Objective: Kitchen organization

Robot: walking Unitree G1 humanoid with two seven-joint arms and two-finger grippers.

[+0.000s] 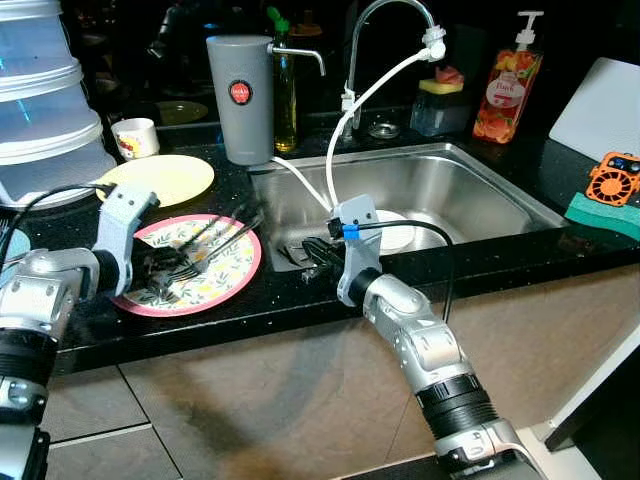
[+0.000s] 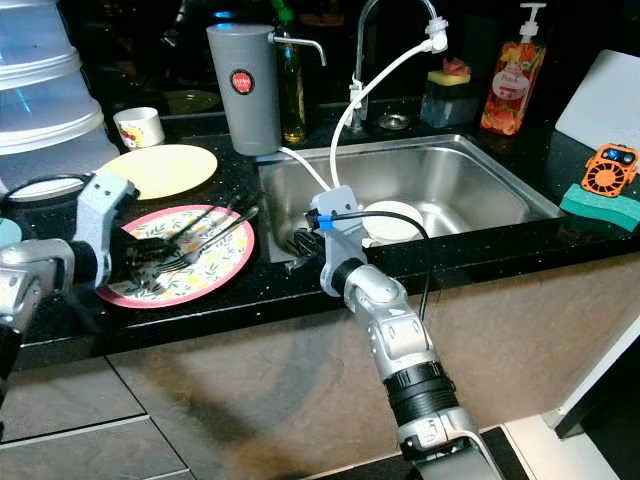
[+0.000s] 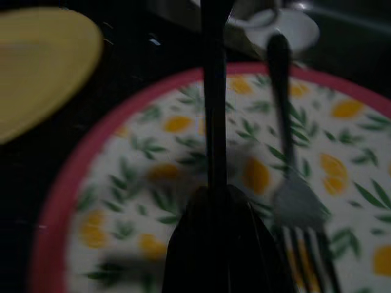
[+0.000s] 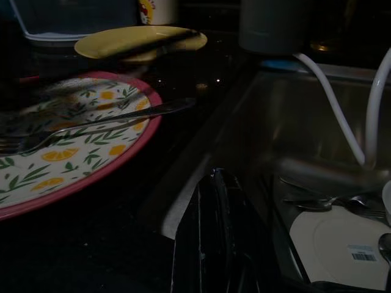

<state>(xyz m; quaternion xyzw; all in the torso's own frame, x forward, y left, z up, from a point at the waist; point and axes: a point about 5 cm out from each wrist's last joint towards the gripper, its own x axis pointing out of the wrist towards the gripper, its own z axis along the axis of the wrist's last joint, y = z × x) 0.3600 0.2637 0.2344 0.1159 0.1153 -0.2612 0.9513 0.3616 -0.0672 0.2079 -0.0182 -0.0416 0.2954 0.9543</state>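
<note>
Panels [image 1: 250,400] cover the cabinet front below a black counter [image 1: 500,262], nearest the camera. On the counter's near part lies a pink-rimmed plate [image 1: 225,280] printed with lemons and leaves, with forks [image 2: 205,243] lying across it, handles pointing toward the sink. The left gripper [image 1: 160,272] sits low over the near side of this plate; in the left wrist view its fingers [image 3: 214,244] are pressed together around the handle of a dark utensil [image 3: 214,91], with a fork [image 3: 293,201] lying on the plate just beside it. The right gripper [image 1: 312,258] rests at the near left corner of the steel sink [image 1: 480,190], its fingers [image 4: 214,232] closed flat against each other with nothing between them. Inside the sink a white plate [image 2: 395,222] lies near that gripper; the right wrist view shows cutlery [image 4: 330,198] lying beside it and a barcode sticker on it. A white hose [image 1: 360,110] runs from the tap [image 1: 385,15] down into the sink.

Farther back, a yellow plate [image 1: 165,178] sits behind the lemon plate, with a small cup [image 1: 135,137] beyond it and stacked clear containers [image 1: 40,90] at the left edge. A tall grey jug [image 1: 240,95] stands at the sink's left rear corner, with a bottle [image 1: 286,95] just beside it. A soap pump bottle [image 1: 508,90] and a sponge holder [image 1: 440,105] stand behind the sink. At the right lie an orange fan [image 1: 612,180] on a green sponge [image 1: 600,215] and a white board [image 1: 600,105].
</note>
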